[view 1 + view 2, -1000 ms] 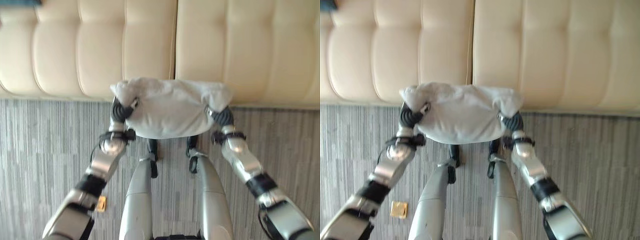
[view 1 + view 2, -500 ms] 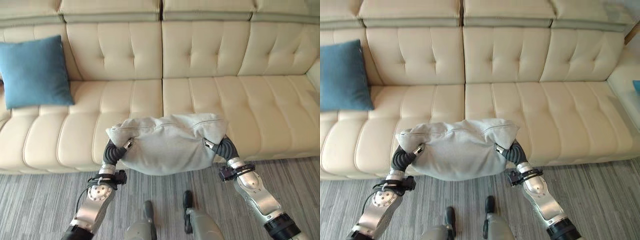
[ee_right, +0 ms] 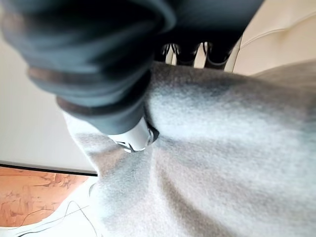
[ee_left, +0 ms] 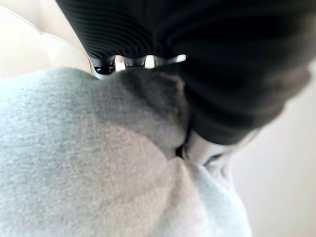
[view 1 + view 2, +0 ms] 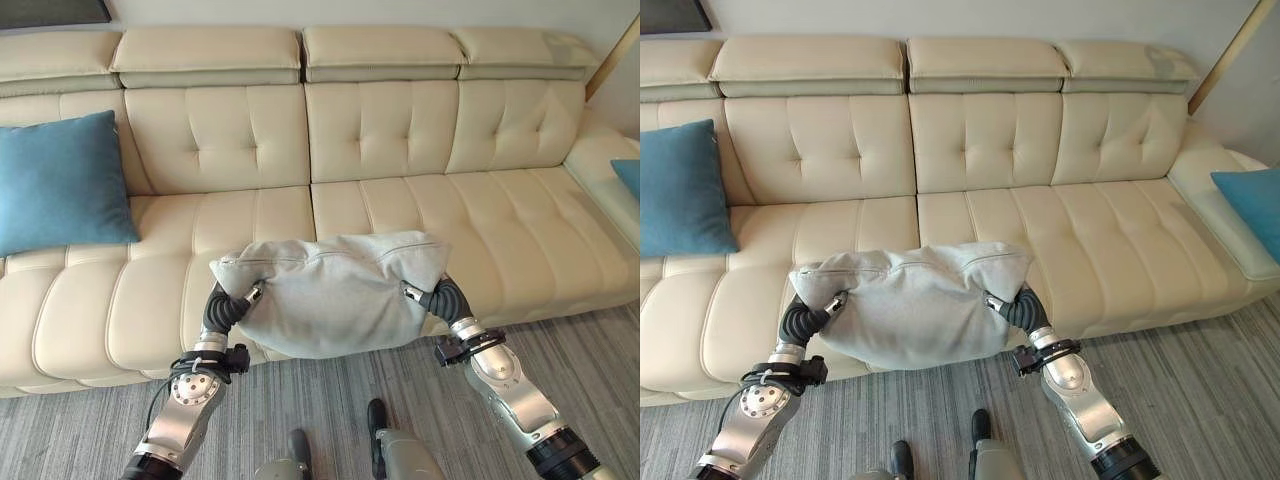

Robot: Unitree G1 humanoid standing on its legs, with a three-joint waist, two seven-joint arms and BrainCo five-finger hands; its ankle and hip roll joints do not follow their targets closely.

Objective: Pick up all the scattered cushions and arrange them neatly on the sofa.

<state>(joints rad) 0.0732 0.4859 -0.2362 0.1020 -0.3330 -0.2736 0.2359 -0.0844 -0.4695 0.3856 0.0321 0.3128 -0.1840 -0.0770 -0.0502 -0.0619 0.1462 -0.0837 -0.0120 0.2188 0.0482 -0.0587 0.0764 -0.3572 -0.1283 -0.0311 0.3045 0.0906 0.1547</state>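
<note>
The left hand point(image 5: 232, 303) and right hand point(image 5: 432, 296) clamp the grey cushion point(image 5: 335, 292) between them, one at each end. Their fingers are buried in the fabric, so their curl cannot be told.

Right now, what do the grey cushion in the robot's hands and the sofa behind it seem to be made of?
Grey cushion: soft woven or fleecy fabric, matte; the wrist views show a fuzzy nap, and it sags between the left hand and right hand.
Sofa: cream leather or faux leather, going by its smooth, slightly glossy tufted panels; which of the two cannot be told.
</note>
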